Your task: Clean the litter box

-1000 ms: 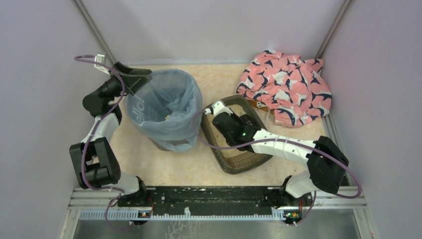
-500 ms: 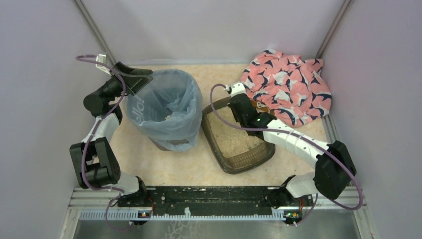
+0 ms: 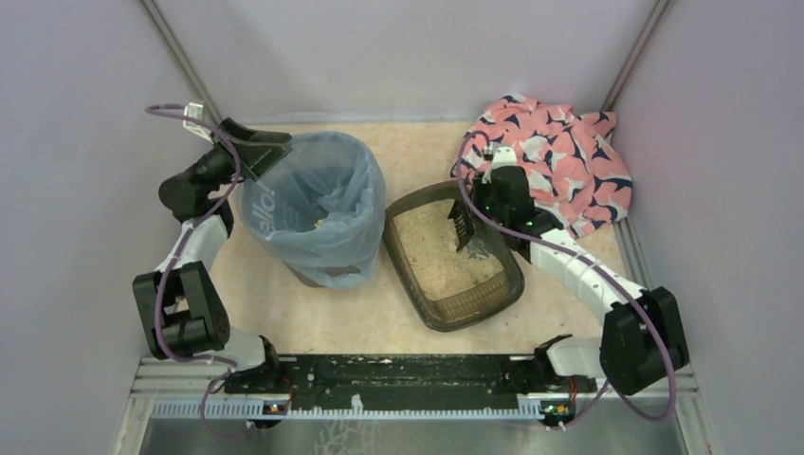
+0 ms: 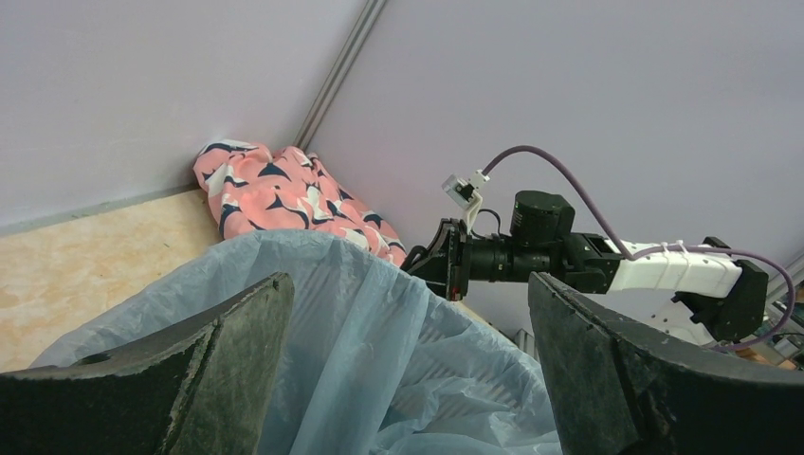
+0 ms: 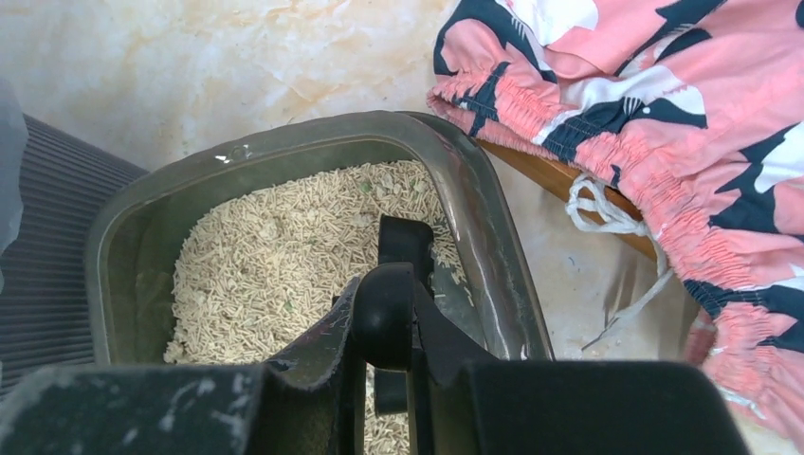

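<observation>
The litter box (image 3: 406, 261) is a shallow dark brown tray of beige litter, lying at an angle mid-table; its rim (image 5: 284, 142) also fills the right wrist view. My right gripper (image 3: 485, 201) hovers over the box's far right side, shut on the handle of a small black slotted scoop (image 3: 465, 226). In the wrist view the gripper (image 5: 391, 327) clamps the scoop's rounded handle (image 5: 403, 248), and the blade is mostly hidden below it. My left gripper (image 3: 270, 152) stands open at the far left rim of the bin (image 3: 318, 204), with the blue bag (image 4: 379, 360) between its spread fingers.
A pink patterned cloth (image 3: 555, 166) lies bunched in the far right corner, just beyond the box, over a wooden piece (image 5: 569, 190). The bin's ribbed grey side (image 5: 47, 237) stands close on the box's left. Walls enclose the table on three sides.
My right arm has turned with the scoop and moved slightly toward the far wall, still at the box's far right side by the cloth. The left arm has not moved.
</observation>
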You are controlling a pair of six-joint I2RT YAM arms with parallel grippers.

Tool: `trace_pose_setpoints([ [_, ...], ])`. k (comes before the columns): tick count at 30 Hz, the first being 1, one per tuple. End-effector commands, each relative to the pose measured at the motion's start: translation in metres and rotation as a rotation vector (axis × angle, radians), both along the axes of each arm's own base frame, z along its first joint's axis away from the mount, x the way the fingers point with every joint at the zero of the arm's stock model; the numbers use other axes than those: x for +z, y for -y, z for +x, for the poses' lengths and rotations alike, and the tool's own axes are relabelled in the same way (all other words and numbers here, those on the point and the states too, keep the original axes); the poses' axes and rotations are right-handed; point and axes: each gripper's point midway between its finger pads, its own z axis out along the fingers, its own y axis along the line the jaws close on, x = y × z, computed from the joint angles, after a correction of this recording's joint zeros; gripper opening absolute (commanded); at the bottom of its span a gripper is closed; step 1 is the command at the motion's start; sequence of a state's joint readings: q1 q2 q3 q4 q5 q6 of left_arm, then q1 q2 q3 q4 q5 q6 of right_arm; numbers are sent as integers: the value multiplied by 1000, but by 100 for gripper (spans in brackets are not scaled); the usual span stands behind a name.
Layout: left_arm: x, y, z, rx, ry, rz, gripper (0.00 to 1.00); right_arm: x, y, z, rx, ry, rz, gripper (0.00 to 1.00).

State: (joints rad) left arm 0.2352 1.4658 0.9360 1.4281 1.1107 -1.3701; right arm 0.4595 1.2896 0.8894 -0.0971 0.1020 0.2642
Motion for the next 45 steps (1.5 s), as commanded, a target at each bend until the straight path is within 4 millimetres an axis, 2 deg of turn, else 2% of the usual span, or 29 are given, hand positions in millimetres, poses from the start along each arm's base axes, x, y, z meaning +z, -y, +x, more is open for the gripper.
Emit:
trace_pose_setpoints([
  [1, 0, 4, -3, -8, 26, 18, 99, -31, -18, -25, 101, -136, 147, 0],
  [3, 0, 5, -4, -10, 27, 18, 99, -43, -15, -26, 97, -164, 145, 0],
  [7, -1, 7, -4, -15, 23, 27, 99, -49, -16, -27, 106, -185, 177, 0],
  [10, -1, 7, -3, -14, 22, 28, 99, -53, -9, -25, 101, -195, 200, 0],
  [12, -1, 7, -3, -13, 22, 27, 99, -64, -1, -25, 92, -230, 219, 0],
  [18, -2, 7, -2, -15, 16, 30, 99, -88, 13, -30, 85, -320, 378, 0],
  [21, -3, 7, -1, -14, 11, 27, 99, -95, 13, -34, 97, -348, 420, 0],
  [26, -4, 8, -1, -18, 10, 30, 99, -92, 1, -39, 152, -371, 495, 0],
  [30, -5, 9, -1, -19, 8, 35, 99, -83, 2, -37, 151, -360, 517, 0],
  [40, -4, 10, -1, -21, 8, 31, 99, -40, 28, -34, 115, -270, 512, 0],
  [45, -3, 12, -3, -31, 12, 36, 99, -32, 43, -33, 85, -247, 519, 0],
])
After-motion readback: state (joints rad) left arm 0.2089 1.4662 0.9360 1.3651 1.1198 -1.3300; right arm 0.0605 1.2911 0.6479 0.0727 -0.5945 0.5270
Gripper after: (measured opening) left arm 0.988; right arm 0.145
